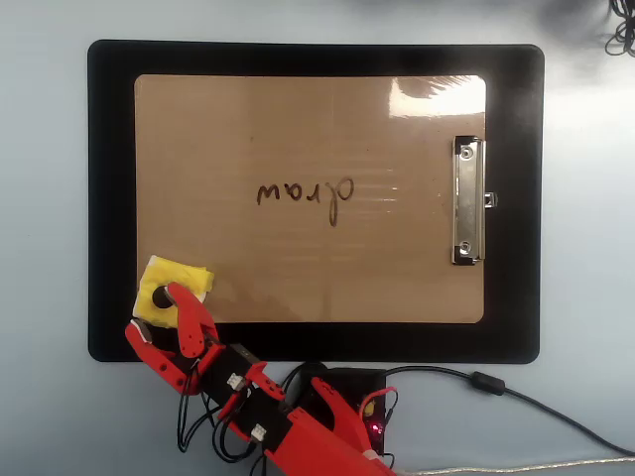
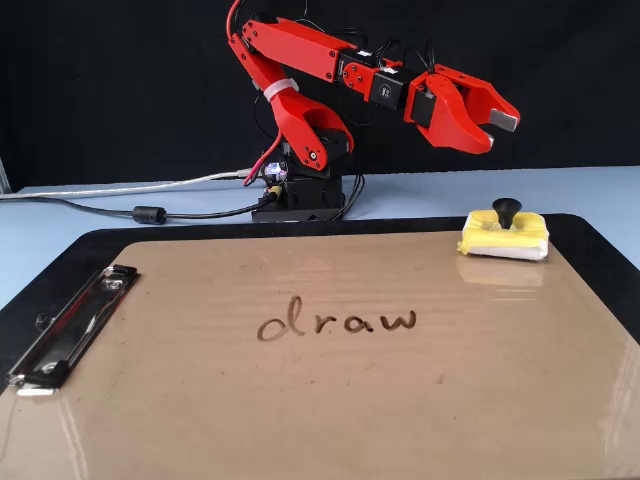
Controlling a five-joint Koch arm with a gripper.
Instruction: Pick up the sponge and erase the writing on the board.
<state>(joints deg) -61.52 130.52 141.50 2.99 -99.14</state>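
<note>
One released hand (image 2: 497,128) hovers above the sponge (image 2: 504,236) at the board (image 1: 298,149) corner; descend straddling its knob, then clench.

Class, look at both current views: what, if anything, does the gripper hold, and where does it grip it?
Nothing. The gripper hangs open above the sponge, which lies untouched on the board.
</note>
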